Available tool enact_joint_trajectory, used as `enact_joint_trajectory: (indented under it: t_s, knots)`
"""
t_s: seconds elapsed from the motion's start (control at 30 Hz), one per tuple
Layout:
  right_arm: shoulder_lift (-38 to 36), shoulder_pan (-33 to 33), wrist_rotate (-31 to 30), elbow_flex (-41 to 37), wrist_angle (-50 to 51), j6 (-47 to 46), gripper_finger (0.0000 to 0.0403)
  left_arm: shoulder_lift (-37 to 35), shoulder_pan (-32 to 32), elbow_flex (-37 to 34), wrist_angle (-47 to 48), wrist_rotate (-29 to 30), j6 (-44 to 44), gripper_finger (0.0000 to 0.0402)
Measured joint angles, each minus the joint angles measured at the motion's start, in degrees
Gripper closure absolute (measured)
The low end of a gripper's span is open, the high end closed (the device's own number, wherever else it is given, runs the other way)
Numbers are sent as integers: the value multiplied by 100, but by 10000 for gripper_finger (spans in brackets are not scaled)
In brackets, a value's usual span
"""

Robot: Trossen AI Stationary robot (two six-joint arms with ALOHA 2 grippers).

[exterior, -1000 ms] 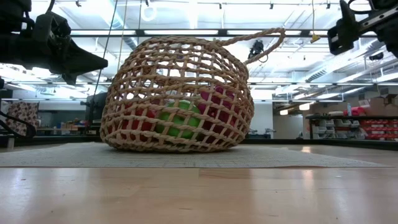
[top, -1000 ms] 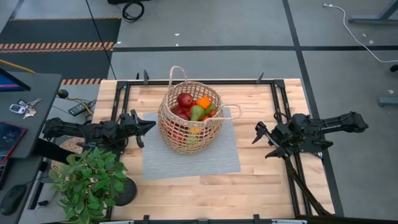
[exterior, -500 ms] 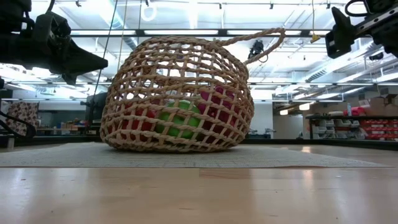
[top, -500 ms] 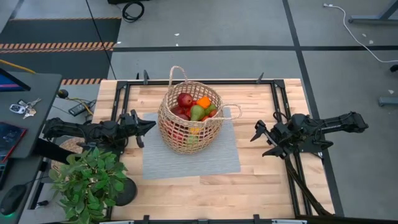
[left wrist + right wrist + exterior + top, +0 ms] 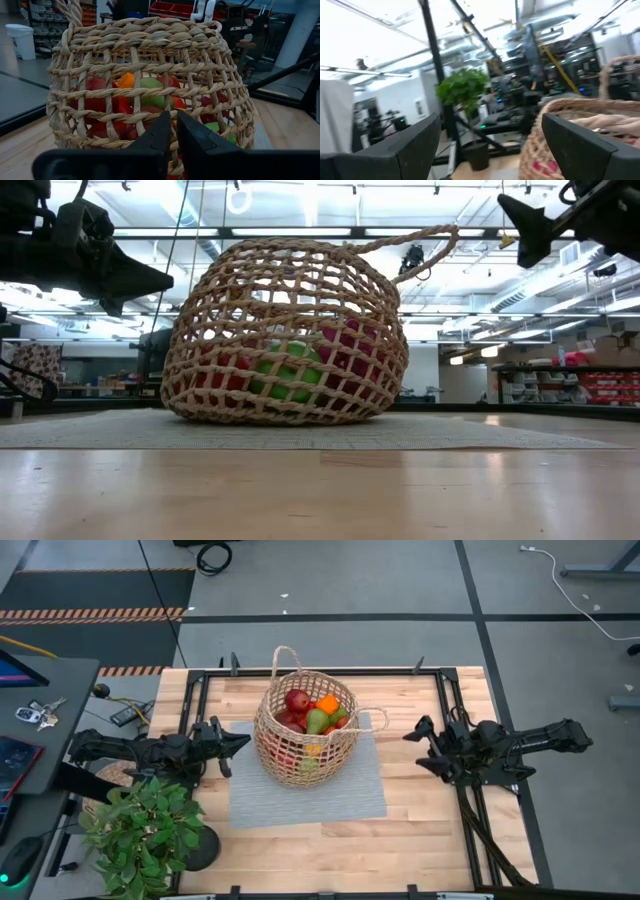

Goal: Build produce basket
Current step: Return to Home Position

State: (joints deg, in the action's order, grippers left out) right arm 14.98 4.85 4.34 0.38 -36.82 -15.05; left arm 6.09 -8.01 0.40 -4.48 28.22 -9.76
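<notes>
With the produce (image 5: 312, 712) heaped in the basket (image 5: 305, 740) on the mat (image 5: 340, 795) at mid-table, the left gripper (image 5: 243, 743), fingers together, and the right gripper (image 5: 413, 746), fingers apart and empty, sit clear either side, seemingly because loading's done.

A wooden table (image 5: 420, 830) carries a grey mat (image 5: 300, 802) and a potted plant (image 5: 140, 830).

basket (image 5: 305, 730) ctr, sides free (plant (image 5: 140, 830) L corner)
</notes>
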Motion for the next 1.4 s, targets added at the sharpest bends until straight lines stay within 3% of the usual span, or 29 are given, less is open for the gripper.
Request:
enact_joint_trajectory:
  t_s: [1.4]
  knots:
    - [0,2,23,0,4,61,52,1,2,0,0,0,2,362]
